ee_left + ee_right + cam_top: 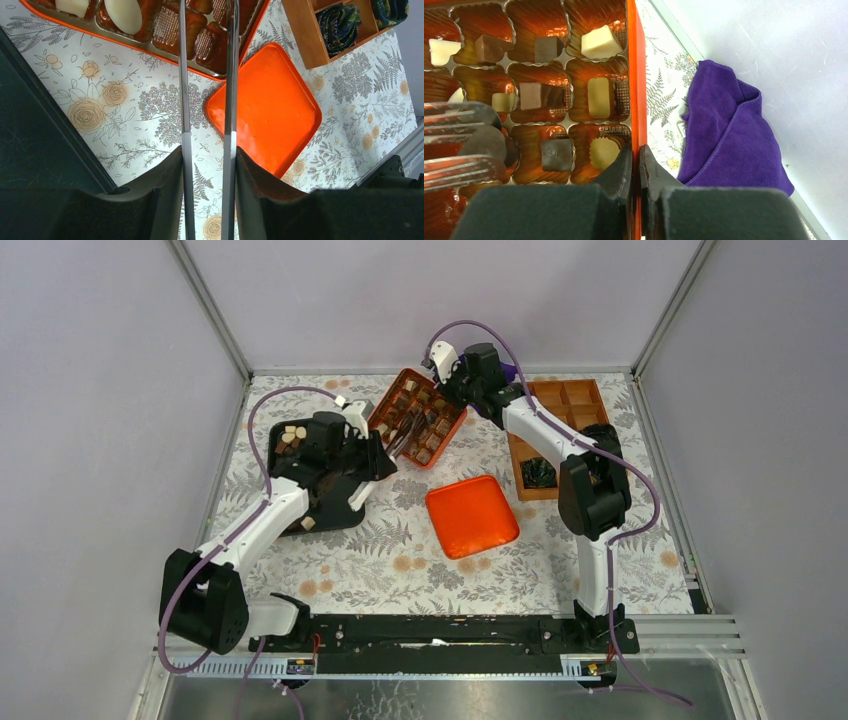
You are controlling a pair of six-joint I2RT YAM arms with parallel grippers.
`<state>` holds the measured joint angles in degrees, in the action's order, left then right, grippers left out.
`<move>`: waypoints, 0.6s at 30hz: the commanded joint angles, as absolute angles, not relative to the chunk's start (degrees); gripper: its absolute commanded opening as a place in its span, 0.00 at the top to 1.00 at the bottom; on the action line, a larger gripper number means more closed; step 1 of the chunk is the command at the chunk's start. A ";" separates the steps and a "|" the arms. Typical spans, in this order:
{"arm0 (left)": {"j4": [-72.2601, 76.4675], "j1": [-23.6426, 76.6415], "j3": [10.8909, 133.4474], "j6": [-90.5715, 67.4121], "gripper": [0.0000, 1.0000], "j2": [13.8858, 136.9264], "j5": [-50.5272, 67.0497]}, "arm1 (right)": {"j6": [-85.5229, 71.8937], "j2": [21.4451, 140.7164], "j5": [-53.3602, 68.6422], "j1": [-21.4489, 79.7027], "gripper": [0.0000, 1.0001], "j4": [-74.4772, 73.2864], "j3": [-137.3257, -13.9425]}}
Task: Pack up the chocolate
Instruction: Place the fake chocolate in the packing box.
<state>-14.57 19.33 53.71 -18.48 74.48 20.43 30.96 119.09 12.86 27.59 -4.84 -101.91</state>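
The orange chocolate box (415, 420) is tilted at the table's far middle, and its moulded cups hold dark, brown and cream chocolates (598, 42). My right gripper (450, 375) is shut on the box's orange side wall (633, 75), with the fingers (624, 165) pinching it. My left gripper (372, 455) is shut on metal tongs (230, 75) that reach into the box. In the right wrist view the tongs' tips (459, 167) sit around a dark round chocolate (483, 142) over a cup. More loose chocolates (292, 435) lie on a black tray (335, 512) under the left arm.
The orange lid (471, 515) lies flat in the middle, and it also shows in the left wrist view (270, 115). A wooden compartment box (565, 400) with dark crinkled wrappers (540, 473) stands at the right. A purple cloth (724, 130) lies by the back wall.
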 commanded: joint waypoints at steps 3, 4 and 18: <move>-14.53 20.38 56.72 -18.19 0.69 75.16 18.40 | 28.24 118.29 14.54 28.11 1.00 0.35 -103.86; -14.85 20.39 56.87 -18.19 0.68 75.25 18.08 | 28.17 118.30 14.50 28.12 1.00 0.35 -103.82; -17.03 20.64 58.05 -18.37 0.55 75.44 14.67 | 27.68 118.83 14.65 27.93 1.00 -1.71 -103.55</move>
<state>-18.33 20.27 55.20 -18.48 75.29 17.19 29.93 119.52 12.95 27.59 -5.78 -101.91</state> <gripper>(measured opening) 0.445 0.077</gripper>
